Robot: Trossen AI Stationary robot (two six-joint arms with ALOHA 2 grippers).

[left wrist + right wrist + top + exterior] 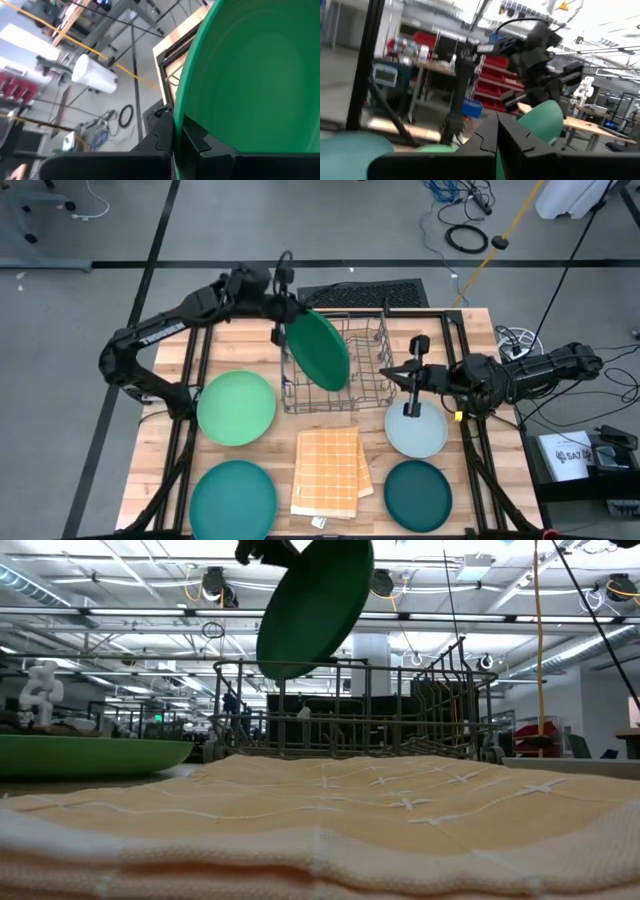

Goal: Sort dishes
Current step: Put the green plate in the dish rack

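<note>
Left gripper (pixel 283 315): jaws clamped on the rim of the mid green plate (pixel 318 348), held tilted above the wire rack (pixel 375 380). Right gripper (pixel 412 383): jaws fully closed, empty, above the right edge of the rack.

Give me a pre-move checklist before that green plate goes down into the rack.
1. Grip: left gripper shut on the rim of the mid green plate: ok.
2. Plate position: tilted, above the wire rack, not yet in it: ok.
3. Rack slots free beneath the plate: ok.
4. Right gripper shut, empty, above the right edge of the rack: ok.
5. Other plates, light green, teal, dark teal, lie on the table away from the rack: ok.
</note>
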